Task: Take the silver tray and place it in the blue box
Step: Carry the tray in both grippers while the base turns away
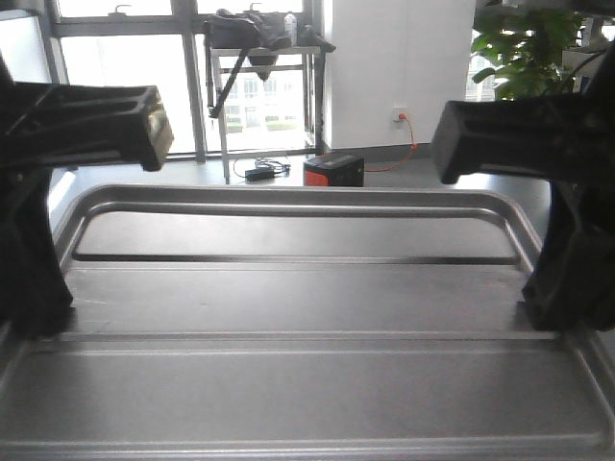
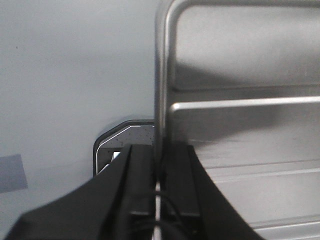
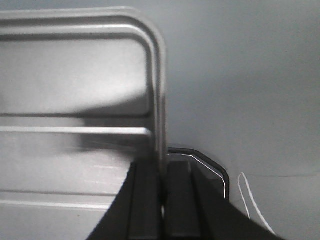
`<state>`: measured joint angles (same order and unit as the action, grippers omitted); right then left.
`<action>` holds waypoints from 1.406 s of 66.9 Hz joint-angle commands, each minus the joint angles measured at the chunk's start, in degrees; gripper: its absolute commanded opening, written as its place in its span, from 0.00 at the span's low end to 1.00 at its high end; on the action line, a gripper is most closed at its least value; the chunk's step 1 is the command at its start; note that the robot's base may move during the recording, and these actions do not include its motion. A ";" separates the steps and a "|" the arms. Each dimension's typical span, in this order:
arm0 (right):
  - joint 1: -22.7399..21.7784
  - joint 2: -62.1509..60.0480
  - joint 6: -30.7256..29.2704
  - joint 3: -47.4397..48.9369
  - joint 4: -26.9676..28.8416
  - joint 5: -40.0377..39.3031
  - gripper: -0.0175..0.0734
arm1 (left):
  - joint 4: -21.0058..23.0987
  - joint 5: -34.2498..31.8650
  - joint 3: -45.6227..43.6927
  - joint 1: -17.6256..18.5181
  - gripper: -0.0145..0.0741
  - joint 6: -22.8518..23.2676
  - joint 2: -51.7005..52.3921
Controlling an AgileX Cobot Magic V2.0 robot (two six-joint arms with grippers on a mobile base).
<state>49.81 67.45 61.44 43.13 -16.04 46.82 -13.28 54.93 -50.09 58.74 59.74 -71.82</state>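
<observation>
The silver tray point(image 1: 307, 307) fills the front view, held up level and close to the camera, its raised ridges running left to right. My left gripper point(image 1: 38, 312) is shut on the tray's left rim. In the left wrist view, the left gripper point(image 2: 159, 160) has one finger inside and one outside the tray point(image 2: 250, 75) rim. My right gripper point(image 1: 567, 303) is shut on the tray's right rim. The right wrist view shows the right gripper point(image 3: 162, 175) pinching the edge of the tray point(image 3: 75, 75) the same way. The blue box is out of view.
Grey floor lies below the tray in both wrist views. A dark-edged corner piece point(image 2: 115, 145) sits under each gripper, and a thin white cable point(image 3: 250, 200) runs nearby. Beyond the tray are windows, a metal stand point(image 1: 259, 58), an orange-black case point(image 1: 333, 170) and a plant point(image 1: 524, 48).
</observation>
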 commanded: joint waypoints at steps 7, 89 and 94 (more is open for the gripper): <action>-0.17 -1.40 -0.01 1.51 -2.69 -0.14 0.26 | -1.25 0.57 -1.42 0.37 0.15 0.63 1.56; -0.17 -1.40 -0.01 1.51 -2.69 -0.19 0.26 | -1.25 0.72 -1.42 0.37 0.15 0.63 1.56; -0.17 -1.40 -0.01 1.51 -2.69 -0.19 0.26 | -1.39 0.72 -1.42 0.37 0.15 0.63 1.56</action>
<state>49.81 67.41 61.44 43.13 -16.14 46.82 -13.28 54.93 -50.09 58.74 59.74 -71.82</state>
